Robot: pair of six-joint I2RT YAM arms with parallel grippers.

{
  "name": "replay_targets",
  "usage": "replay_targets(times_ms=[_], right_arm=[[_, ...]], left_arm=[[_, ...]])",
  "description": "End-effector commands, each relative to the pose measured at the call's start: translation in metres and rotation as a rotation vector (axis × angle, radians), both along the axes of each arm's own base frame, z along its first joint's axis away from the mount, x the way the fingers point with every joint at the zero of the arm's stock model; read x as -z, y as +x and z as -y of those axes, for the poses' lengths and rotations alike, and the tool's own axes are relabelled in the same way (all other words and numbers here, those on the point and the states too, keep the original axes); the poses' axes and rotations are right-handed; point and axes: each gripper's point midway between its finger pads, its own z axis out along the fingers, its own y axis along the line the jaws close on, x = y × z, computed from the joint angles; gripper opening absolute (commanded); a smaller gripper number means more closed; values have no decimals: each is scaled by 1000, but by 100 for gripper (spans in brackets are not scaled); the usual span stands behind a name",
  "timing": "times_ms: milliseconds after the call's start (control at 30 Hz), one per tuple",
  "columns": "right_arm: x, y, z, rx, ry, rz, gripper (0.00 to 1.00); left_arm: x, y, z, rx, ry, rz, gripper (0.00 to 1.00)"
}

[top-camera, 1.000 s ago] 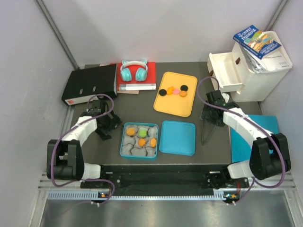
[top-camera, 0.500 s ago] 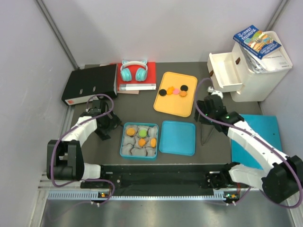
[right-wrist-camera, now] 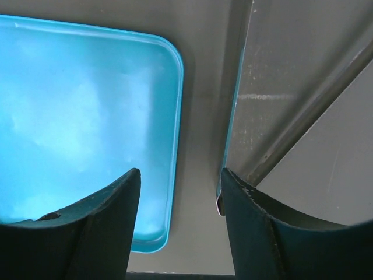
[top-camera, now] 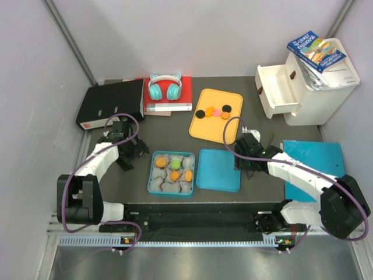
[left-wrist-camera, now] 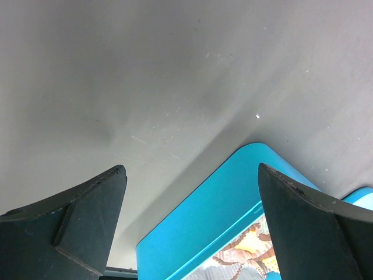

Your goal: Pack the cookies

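Directly above teal lid edge, right gripper

the top camera looks down from above and behind the arms, far enough back to take in the whole table. the left wrist camera sits low and close on a corner of the blue box. the right wrist camera looks down closely on the blue lid. box and lid both appear in the top view too.

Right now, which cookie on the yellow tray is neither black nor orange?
The pink cookie, in the middle of the row on the yellow tray; it alone is pink, the others there are orange or black.
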Motion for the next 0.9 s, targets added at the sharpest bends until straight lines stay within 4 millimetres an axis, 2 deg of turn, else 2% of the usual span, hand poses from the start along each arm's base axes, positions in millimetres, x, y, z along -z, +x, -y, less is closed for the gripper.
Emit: replay_targets(times_ms=[0,233,400,500,533,633,700,800,867], right_arm=[[5,6,-11,8,43,10,56],[19,7,-15,-2,39,-18,51],[37,2,-14,5,14,-73,47],[47,-1,-15,6,13,-105,37],[49,-3,-15,5,14,-113,28],[52,-4,-17,3,20,-121,13],[51,-4,-15,6,13,-119,11],[38,1,-12,16,9,-80,8],[18,7,-11,14,15,-33,5]], left_arm=[[-9,8,-4,-21,12,22,98],[-3,6,-4,-23,14,10,98],[-1,5,-4,-20,15,2,98],[0,4,-5,-20,15,1,98],[0,4,-5,-20,15,1,98],[0,3,-4,-17,15,-2,98],[-1,4,-4,-17,15,1,99],[-5,6,-10,-29,43,11,98],[-9,9,-11,-30,52,22,98]])
